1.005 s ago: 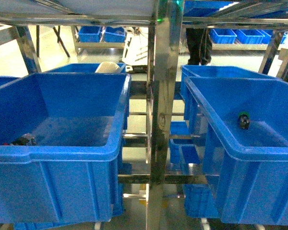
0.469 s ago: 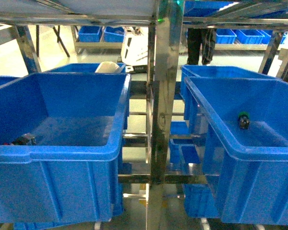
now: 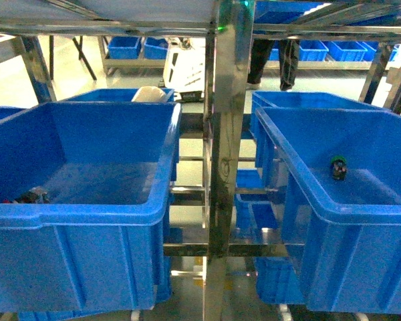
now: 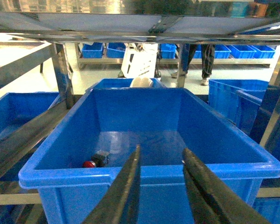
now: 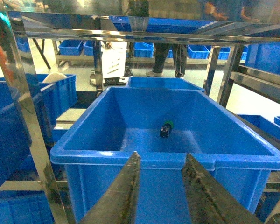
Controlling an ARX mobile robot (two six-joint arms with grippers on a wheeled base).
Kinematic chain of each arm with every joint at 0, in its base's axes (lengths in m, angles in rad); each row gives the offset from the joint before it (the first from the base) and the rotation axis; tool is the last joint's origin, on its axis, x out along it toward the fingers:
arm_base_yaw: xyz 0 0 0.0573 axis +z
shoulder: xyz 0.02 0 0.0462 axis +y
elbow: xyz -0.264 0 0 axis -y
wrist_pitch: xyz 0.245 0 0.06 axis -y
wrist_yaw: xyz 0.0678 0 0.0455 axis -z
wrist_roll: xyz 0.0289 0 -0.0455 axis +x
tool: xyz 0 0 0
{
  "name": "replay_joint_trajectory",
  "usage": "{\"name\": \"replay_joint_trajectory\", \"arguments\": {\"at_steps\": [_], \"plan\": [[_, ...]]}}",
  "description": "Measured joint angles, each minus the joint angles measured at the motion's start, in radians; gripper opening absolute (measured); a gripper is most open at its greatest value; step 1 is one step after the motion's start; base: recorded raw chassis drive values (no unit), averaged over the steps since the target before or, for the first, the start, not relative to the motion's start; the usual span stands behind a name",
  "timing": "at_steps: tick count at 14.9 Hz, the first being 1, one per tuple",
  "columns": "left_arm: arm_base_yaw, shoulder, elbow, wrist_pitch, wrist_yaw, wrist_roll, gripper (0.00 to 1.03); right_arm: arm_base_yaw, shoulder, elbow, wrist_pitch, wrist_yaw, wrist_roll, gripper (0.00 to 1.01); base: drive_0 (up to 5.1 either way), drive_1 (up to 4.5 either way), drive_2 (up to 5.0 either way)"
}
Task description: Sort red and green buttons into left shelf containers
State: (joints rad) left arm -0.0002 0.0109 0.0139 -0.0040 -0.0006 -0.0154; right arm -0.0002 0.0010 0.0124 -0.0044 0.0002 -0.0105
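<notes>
A red button (image 4: 89, 164) with a dark body lies at the near left of the left blue bin's (image 4: 60, 168) floor; the head view shows it low against that left blue bin's (image 3: 87, 214) front wall as the red button (image 3: 31, 196). A green button (image 5: 166, 128) on a black body sits mid-floor in the right blue bin (image 5: 130, 158), and the head view shows that green button (image 3: 339, 166) too. My left gripper (image 4: 161, 150) is open and empty, just in front of the left bin's rim. My right gripper (image 5: 161, 155) is open and empty before the right bin's rim.
A steel shelf upright (image 3: 226, 134) stands between the two bins. More blue bins (image 3: 120, 97) sit behind and beside them, one holding a white object (image 3: 149, 93). A shelf deck (image 4: 140, 21) hangs close overhead. A person's legs (image 5: 168, 58) stand in the far aisle.
The bins, buttons and both grippers have not moved. Only the person and a white cart in the far aisle have shifted leftward.
</notes>
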Motion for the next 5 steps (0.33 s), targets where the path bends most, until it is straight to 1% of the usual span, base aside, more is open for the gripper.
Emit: {"name": "replay_joint_trajectory", "arguments": {"at_steps": [1, 3, 4, 5], "plan": [[0.000, 0.000, 0.000, 0.000, 0.000, 0.000, 0.38, 0.000, 0.000, 0.000, 0.000, 0.000, 0.000, 0.36, 0.0, 0.00, 0.0], [0.000, 0.000, 0.000, 0.000, 0.000, 0.000, 0.69, 0.000, 0.000, 0.000, 0.000, 0.000, 0.000, 0.67, 0.0, 0.00, 0.0], [0.000, 0.000, 0.000, 0.000, 0.000, 0.000, 0.94, 0.000, 0.000, 0.000, 0.000, 0.000, 0.000, 0.93, 0.0, 0.00, 0.0], [0.000, 0.000, 0.000, 0.000, 0.000, 0.002, 0.98, 0.000, 0.000, 0.000, 0.000, 0.000, 0.002, 0.97, 0.0, 0.00, 0.0]]}}
